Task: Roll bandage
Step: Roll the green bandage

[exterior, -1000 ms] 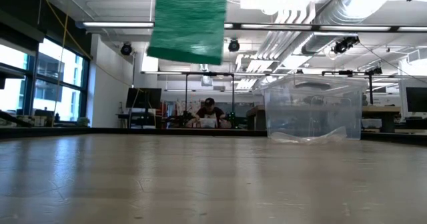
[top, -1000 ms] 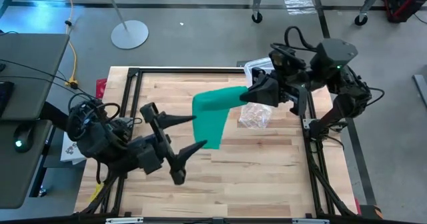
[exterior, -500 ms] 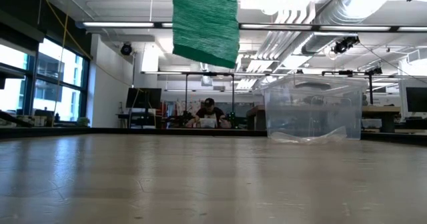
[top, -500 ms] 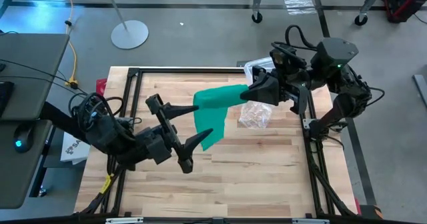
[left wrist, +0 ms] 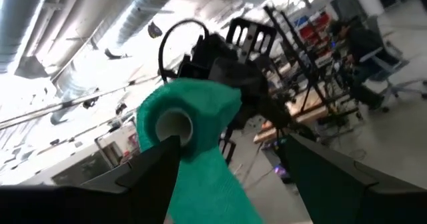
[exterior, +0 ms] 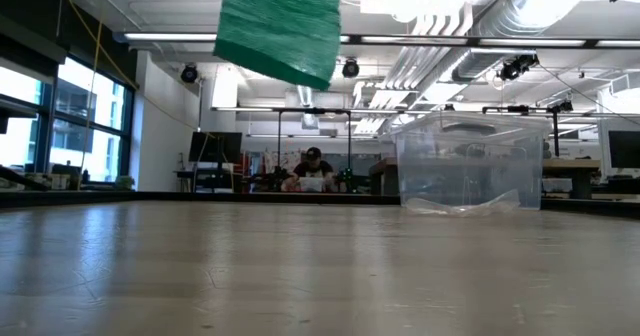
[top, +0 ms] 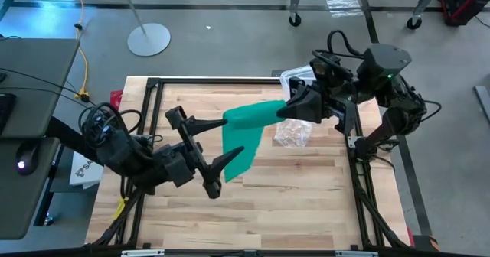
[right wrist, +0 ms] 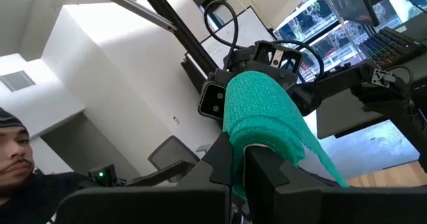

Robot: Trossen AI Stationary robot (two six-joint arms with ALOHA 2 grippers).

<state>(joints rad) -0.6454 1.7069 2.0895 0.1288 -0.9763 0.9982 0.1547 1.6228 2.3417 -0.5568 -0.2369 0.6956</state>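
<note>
Fingers [top: 230, 159] on my left gripper [top: 205, 144] stand spread only part of the way, empty, the gripper raised over the left half of the table [top: 298, 203] and pointed toward the middle. From my left wrist camera I see both dark fingers [left wrist: 143, 174] framing the green bandage [left wrist: 193, 137], with its pale hollow core facing me, so the free strip hangs roughly between them; I cannot tell whether either finger touches it.

Just past that, the bandage [top: 246, 133] is off the table entirely. From overhead its loose tail drops down and toward the near edge, while the upper end runs right into my right gripper [top: 289, 106], whose fingers are pinched tight on the rolled end. My right wrist camera shows the roll [right wrist: 263, 121] sitting right on top of the closed fingers [right wrist: 267, 167].

Beyond the right gripper, a clear plastic box [exterior: 470, 161] and a crinkly clear bag [top: 292, 132] sit on the table's far right part.

A person [exterior: 313, 173] sits in the room behind.
</note>
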